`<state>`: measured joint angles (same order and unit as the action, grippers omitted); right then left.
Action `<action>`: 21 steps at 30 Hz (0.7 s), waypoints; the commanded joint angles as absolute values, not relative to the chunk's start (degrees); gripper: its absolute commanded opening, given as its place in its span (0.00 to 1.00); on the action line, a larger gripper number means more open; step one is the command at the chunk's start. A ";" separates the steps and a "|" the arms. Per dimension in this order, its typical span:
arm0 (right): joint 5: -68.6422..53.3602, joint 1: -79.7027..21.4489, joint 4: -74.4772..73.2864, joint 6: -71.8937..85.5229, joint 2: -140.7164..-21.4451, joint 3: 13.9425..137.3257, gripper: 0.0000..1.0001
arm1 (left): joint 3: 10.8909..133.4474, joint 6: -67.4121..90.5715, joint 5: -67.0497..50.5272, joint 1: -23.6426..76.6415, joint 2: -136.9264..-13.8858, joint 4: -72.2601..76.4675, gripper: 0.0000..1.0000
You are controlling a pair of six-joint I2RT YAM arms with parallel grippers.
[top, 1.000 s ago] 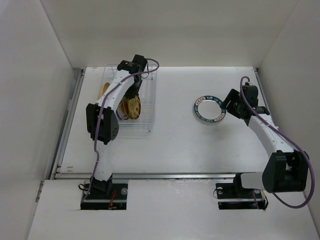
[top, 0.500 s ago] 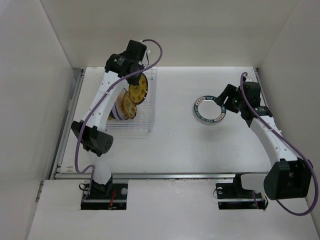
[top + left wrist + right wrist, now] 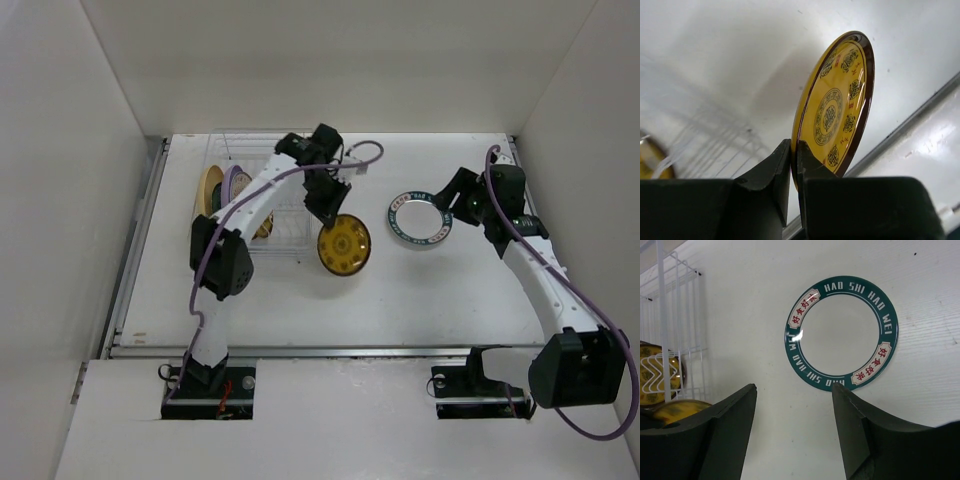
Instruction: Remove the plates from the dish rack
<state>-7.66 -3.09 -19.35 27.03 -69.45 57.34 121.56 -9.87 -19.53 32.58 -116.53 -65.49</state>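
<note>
white desk [image 3: 400, 290] under all. dish rack [image 3: 285, 232] at left, mustard plate [image 3: 209, 190] upright in slot. teal-rimmed plate [image 3: 418, 219] flat on desk at right. amber plate [image 3: 344, 244] tilted, just right of rack, rim pinched by left gripper [image 3: 328, 212]. right gripper [image 3: 452, 203] spread wide beside teal-rimmed plate, holding nothing.

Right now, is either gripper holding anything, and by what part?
Left gripper pinches the yellow plate by its rim. Right gripper is open, holding nothing.
</note>
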 commanded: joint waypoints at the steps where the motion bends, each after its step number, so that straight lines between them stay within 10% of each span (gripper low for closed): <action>1: -5.10 -3.52 -18.54 28.12 -67.85 57.13 0.68 | 119.19 -12.91 -27.52 36.20 -118.91 -64.97 0.00; 7: -4.58 -3.52 -19.07 28.12 -66.63 55.99 0.68 | 116.72 -12.92 -28.04 36.74 -123.47 -60.04 0.03; 13: -3.43 -3.52 -19.07 28.12 -65.48 55.46 0.68 | 113.22 -12.92 -25.06 36.74 -124.19 -55.73 0.34; 21: -3.96 -3.52 -19.07 28.12 -64.43 55.46 0.68 | 115.74 -12.39 -17.76 36.74 -120.60 -55.72 0.47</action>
